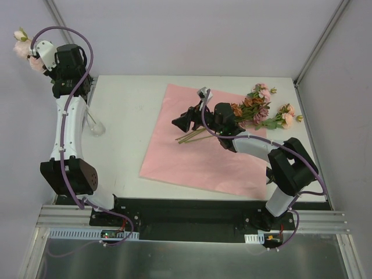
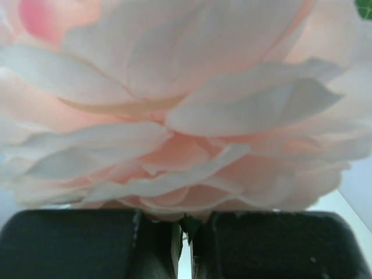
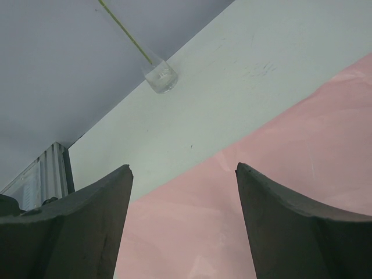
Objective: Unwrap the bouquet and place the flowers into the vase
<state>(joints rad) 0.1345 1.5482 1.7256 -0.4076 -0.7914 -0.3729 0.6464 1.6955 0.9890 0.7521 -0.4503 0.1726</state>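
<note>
Flowers (image 1: 261,110): bunch at 2 o'clock on pink paper (image 1: 192,157). Light, soft blooms, thin stems; take mid-stem. My left gripper (image 2: 185,238) pinches stem of rose (image 2: 174,116), stem foot in vase (image 3: 160,77) at 9 o'clock. Right gripper (image 3: 183,168) agape, empty.

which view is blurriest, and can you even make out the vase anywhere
left wrist: the peach rose fills the frame, too close, soft and washed pale; right wrist: the vase is small but fairly crisp at the table's far edge; top external: even light, faint shadows, and the clear vase nearly vanishes against the white table.
</note>
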